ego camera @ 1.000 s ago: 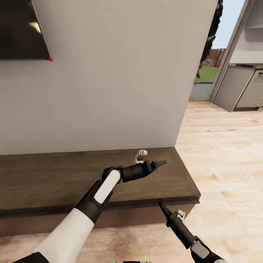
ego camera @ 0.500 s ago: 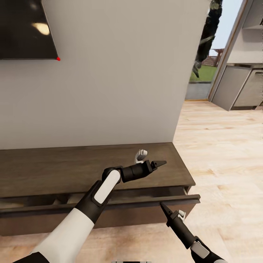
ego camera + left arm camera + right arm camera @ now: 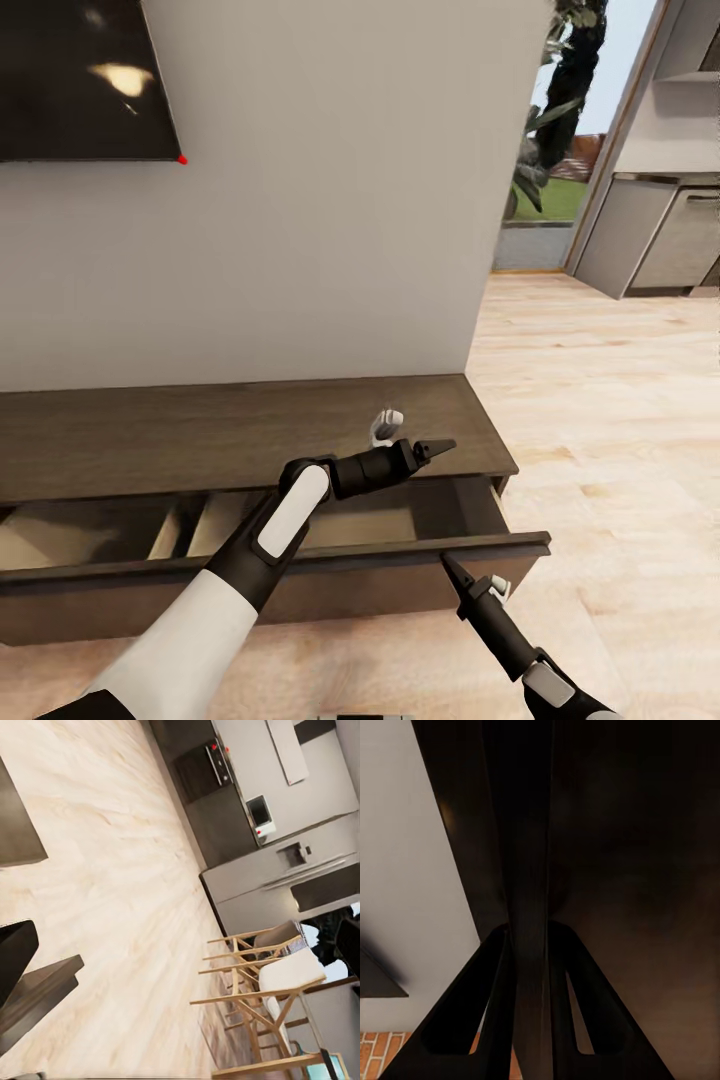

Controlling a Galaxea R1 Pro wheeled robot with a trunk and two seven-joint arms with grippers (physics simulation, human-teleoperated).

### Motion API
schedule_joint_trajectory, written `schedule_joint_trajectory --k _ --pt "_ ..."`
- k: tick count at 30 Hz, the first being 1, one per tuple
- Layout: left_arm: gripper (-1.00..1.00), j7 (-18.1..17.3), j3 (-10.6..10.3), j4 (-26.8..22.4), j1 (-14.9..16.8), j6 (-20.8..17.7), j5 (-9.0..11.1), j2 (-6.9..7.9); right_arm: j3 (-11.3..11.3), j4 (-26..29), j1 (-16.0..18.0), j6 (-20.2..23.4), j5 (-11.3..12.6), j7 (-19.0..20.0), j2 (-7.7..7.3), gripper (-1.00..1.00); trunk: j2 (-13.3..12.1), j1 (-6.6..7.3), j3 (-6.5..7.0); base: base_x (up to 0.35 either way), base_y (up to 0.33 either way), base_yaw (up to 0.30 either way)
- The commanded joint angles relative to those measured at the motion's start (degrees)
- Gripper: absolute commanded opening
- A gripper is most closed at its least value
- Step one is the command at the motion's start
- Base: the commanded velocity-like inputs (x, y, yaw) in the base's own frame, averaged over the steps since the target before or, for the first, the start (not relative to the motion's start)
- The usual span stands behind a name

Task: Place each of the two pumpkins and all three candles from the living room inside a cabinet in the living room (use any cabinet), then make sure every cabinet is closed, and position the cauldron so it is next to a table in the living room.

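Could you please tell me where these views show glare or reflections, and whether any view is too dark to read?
Head view: a soft bright reflection sits on the glossy black wall screen; the pale inside of the dark-brown wooden cabinet's open drawer is easy to see. Left wrist view: evenly lit and sharp, no glare on the pale wooden floor. Right wrist view: very dark, the right gripper barely separating from the dark wood.
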State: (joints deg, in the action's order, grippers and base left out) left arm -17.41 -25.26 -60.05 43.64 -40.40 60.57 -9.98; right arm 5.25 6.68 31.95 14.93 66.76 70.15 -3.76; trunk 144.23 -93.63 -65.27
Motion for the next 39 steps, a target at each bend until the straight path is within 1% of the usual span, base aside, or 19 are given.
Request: schedule_joint_trajectory --k 1,6,18,27,39 --pt "1.00 -0.08 0.03 0.02 0.04 -0.24 0.09 -0.02 3.01 -0.57 -0.02 0.37 0.21 0.07 -0.02 -1.00 0.01 0.03 -0.06 -0.224 0.000 0.000" --pt "1.00 -0.01 0.03 0.02 0.04 -0.21 0.07 -0.02 3.01 -0.56 -0.01 0.36 0.21 0.07 -0.02 -1.00 0.01 0.03 -0.06 -0.198 0.000 0.000" --pt "1.00 0.01 0.01 0.09 0.04 -0.21 0.07 -0.02 3.01 -0.56 -0.03 0.40 0.21 0.07 -0.01 -1.00 0.01 0.03 -0.06 -0.047 0.000 0.000" --pt "1.00 0.01 0.03 0.13 0.04 -0.21 0.08 -0.02 3.07 -0.60 0.00 0.40 0.21 0.07 0.06 -1.00 0.01 0.03 -0.06 -0.259 0.000 0.000" --pt "1.00 -0.02 -0.01 0.90 0.04 0.82 0.07 -0.02 3.18 -0.61 0.03 0.36 0.21 0.01 0.06 -1.00 0.01 0.03 -0.06 -0.015 0.000 0.000"
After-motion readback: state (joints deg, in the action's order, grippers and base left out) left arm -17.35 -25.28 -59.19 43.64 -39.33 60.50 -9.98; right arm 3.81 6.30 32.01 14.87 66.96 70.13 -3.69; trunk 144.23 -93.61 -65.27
